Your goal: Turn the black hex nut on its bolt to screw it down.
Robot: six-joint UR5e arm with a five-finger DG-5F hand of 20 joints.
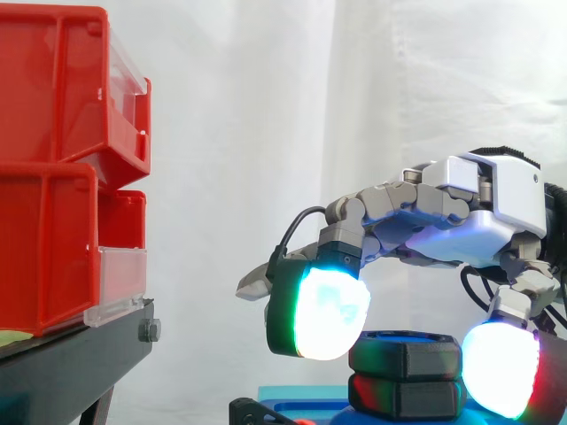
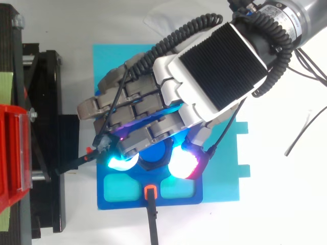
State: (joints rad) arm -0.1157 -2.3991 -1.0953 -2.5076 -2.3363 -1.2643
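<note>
The black hex nut (image 1: 406,352) sits on top of a second black hex piece (image 1: 406,396) over the blue fixture plate (image 2: 173,200). In the top view the nut (image 2: 155,157) shows as a dark ring under the hand. My hand (image 1: 461,212) arches over it from the right with curled fingers. One glowing pad (image 1: 326,312) presses the nut's left side and another pad (image 1: 499,367) its right side, so the nut is pinched between them. The bolt is partly hidden beneath the hand (image 2: 204,76).
Red bins (image 1: 53,177) are stacked on a black stand (image 1: 80,350) at the left. The fixture plate lies on a cyan mat (image 2: 222,168). An orange tab (image 2: 149,192) with a black bar sticks out at the plate's near edge. A thin dark cable (image 2: 301,133) lies at the right.
</note>
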